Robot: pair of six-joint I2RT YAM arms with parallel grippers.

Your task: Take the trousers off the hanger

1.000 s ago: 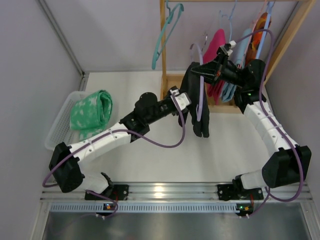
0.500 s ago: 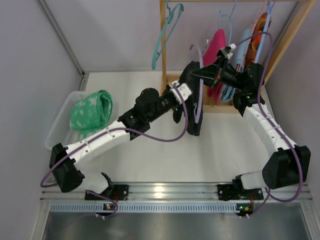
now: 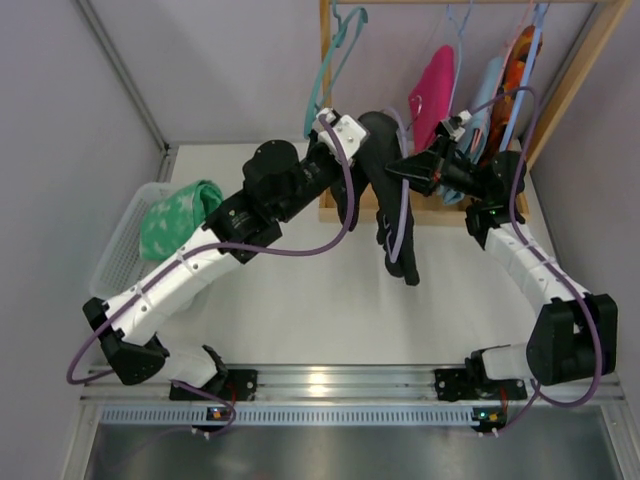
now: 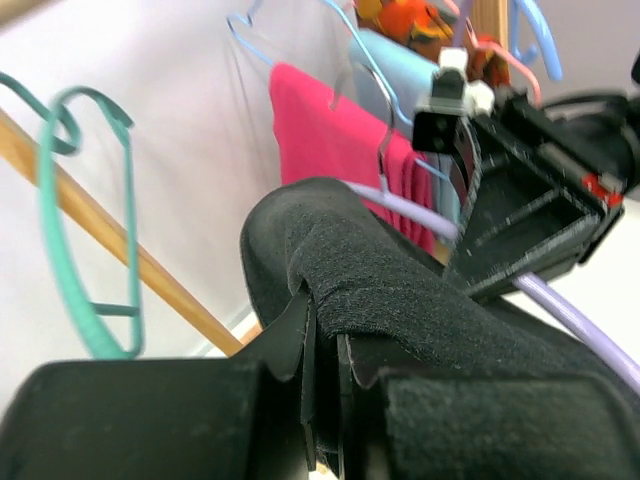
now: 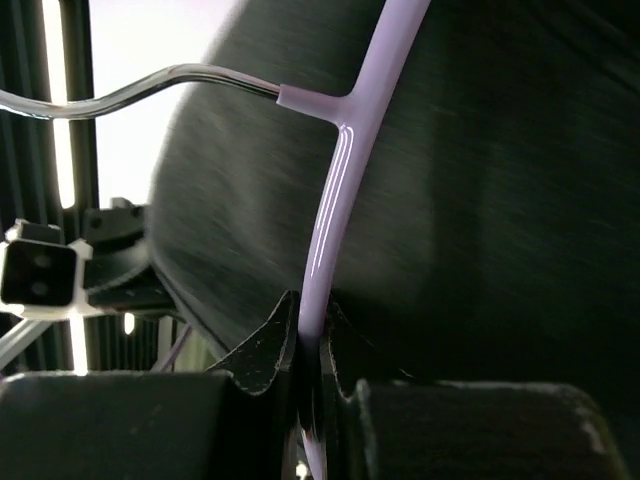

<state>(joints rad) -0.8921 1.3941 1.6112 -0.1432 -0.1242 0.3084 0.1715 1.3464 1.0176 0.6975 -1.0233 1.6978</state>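
Note:
The black trousers (image 3: 392,215) hang over a lilac hanger (image 3: 402,215) in mid-air in front of the rack. My left gripper (image 3: 352,150) is shut on the black cloth (image 4: 400,290) near its top fold. My right gripper (image 3: 400,168) is shut on the lilac hanger (image 5: 325,240), with the black cloth (image 5: 480,180) right behind it. Magenta trousers (image 3: 433,85), light blue trousers (image 3: 487,90) and orange patterned trousers (image 3: 520,55) hang on the rack. Mint-green patterned trousers (image 3: 172,217) lie in the basket.
A wooden rack (image 3: 325,95) stands at the back, with an empty teal hanger (image 3: 325,75) on it. A white basket (image 3: 120,250) sits at the left. Purple cables loop along both arms.
My left gripper has risen and moved back-left with the black cloth, pulling its top upward. My right gripper with the hanger has shifted slightly lower. The trousers' legs now dangle lower.

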